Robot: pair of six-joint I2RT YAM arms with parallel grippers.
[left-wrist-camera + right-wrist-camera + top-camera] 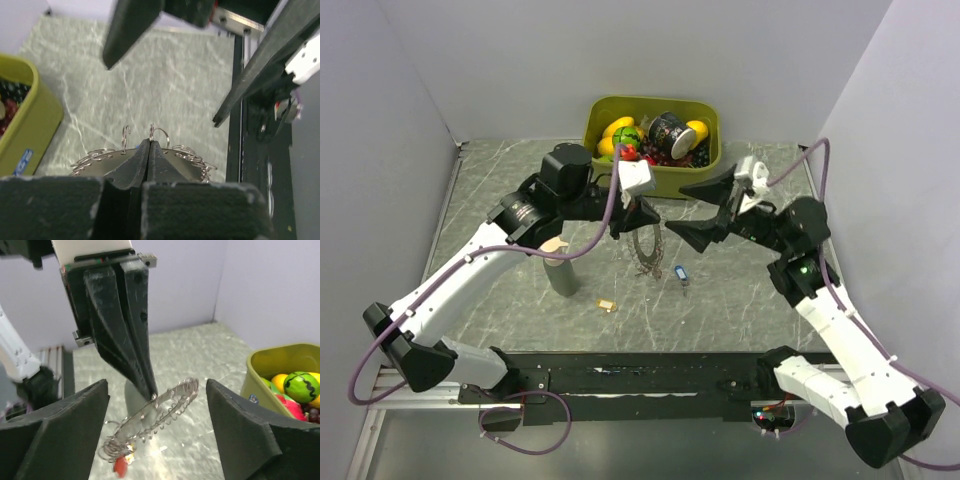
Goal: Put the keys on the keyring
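The keyring [648, 248], a silvery metal loop edged with several small wire rings, hangs above the table from my left gripper [638, 218], which is shut on its upper rim. The left wrist view shows those fingertips [150, 146] pressed together on one wire ring. A red key [120, 467] dangles from the low end of the keyring [162, 410]. My right gripper [675, 208] is open, with its fingertips still short of the keyring and touching nothing. A blue key [681, 273] and a yellow key [607, 304] lie on the table.
An olive-green bin [705, 165] with toy fruit and a can stands at the back centre. A grey cylinder [560, 276] stands upright on the table under the left forearm. Walls close in the left, right and back sides.
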